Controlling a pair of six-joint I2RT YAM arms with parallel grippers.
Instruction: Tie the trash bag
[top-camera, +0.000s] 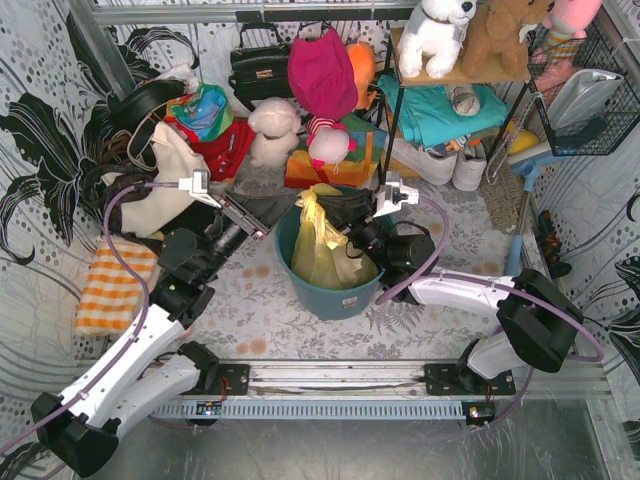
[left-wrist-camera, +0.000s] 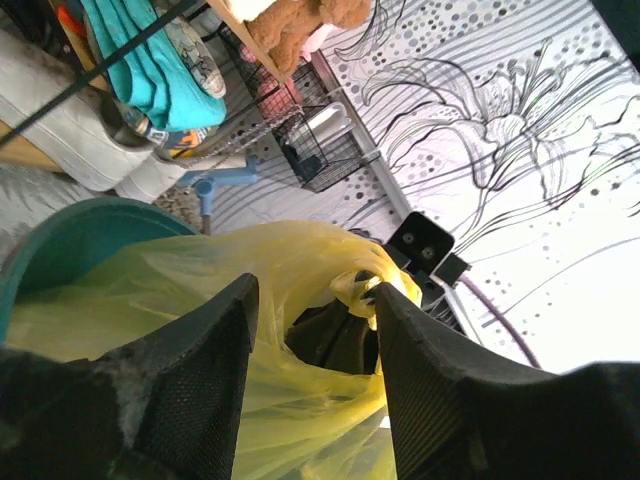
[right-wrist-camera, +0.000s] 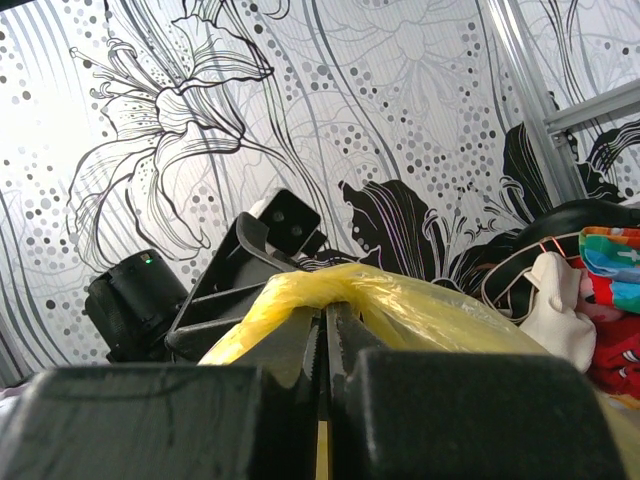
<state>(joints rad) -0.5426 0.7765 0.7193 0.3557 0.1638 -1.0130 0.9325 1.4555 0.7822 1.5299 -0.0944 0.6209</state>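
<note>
Right gripper (right-wrist-camera: 325, 318): jaws fully closed, pinching a gathered fold at the top of the trash bag (right-wrist-camera: 400, 305). Left gripper (left-wrist-camera: 315, 295): fingers spread apart, gripping nothing; bag film shows in the gap beyond them. The trash bag stands inside the teal bin (top-camera: 335, 300) on the table (top-camera: 250, 310), between both grippers, neck pulled up above the rim

Place: a robot test cell, dressed up as a cluttered home corner.
Rig: left arm (top-camera: 130, 365) and right arm (top-camera: 465, 292) bolted to a metal rail (top-camera: 330, 378) at the table's near edge.
Walls: flower-print sheets (top-camera: 40, 130) hung on a metal frame (top-camera: 250, 12).
Home props: shelf (top-camera: 470, 74) with plush toys (top-camera: 437, 30), handbag (top-camera: 260, 68), wire basket (top-camera: 590, 105), checked towel (top-camera: 115, 290), bin (top-camera: 335, 300) holding the trash bag (top-camera: 320, 250).
</note>
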